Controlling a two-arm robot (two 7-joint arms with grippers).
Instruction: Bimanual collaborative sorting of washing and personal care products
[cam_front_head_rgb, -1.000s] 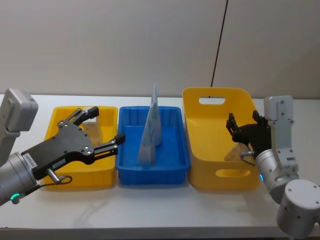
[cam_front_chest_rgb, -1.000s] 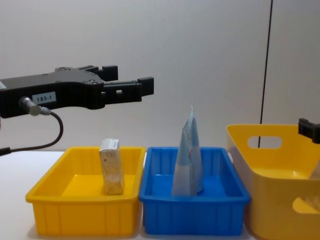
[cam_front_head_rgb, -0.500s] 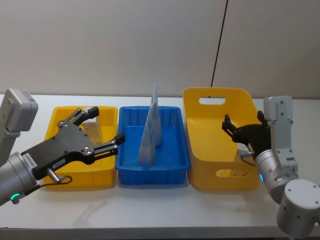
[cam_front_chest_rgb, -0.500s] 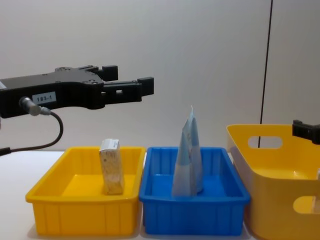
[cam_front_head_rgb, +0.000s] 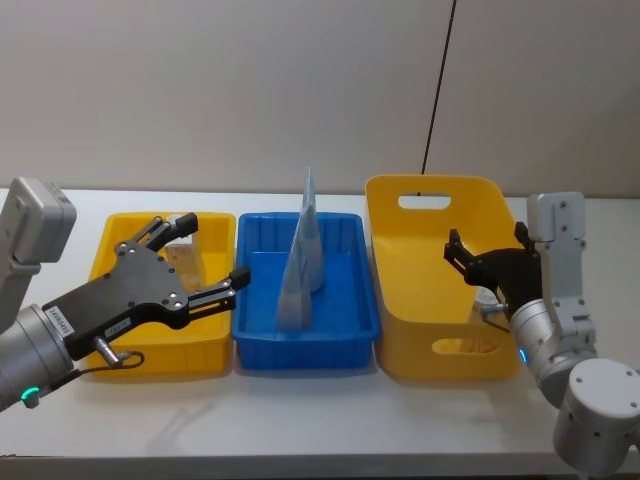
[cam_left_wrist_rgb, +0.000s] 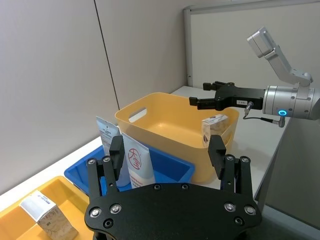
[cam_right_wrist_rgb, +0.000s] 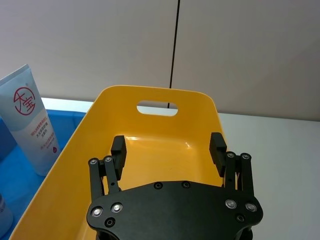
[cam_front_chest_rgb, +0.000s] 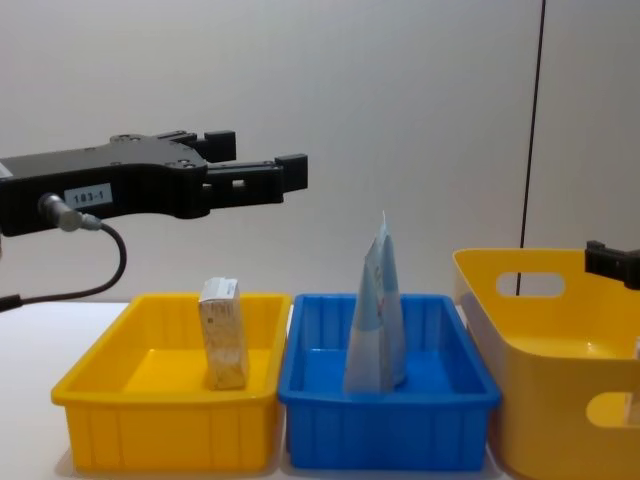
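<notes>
A plain pale wall (cam_front_head_rgb: 200, 90) stands behind a white table (cam_front_head_rgb: 300, 420). On the table we see three containers in a row: a shallow yellow bin (cam_front_head_rgb: 190, 352) on the left, a blue bin (cam_front_head_rgb: 345, 328) in the middle and a tall yellow basket (cam_front_head_rgb: 430, 188) on the right. The left gripper (cam_front_head_rgb: 215, 250) hovers above the shallow yellow bin, its fingers spread wide and holding nothing. A small tan carton (cam_front_chest_rgb: 224, 335) stands upright in that bin. In the blue bin we find the white tube with red logo (cam_left_wrist_rgb: 137, 162) and the pale blue tapered tube (cam_left_wrist_rgb: 106, 134) standing on end, leaning together. The right gripper (cam_front_head_rgb: 486, 240) hangs over the right part of the basket, fingers apart and empty. A second tan carton (cam_left_wrist_rgb: 214, 129) stands inside the basket, near its right-hand wall.
</notes>
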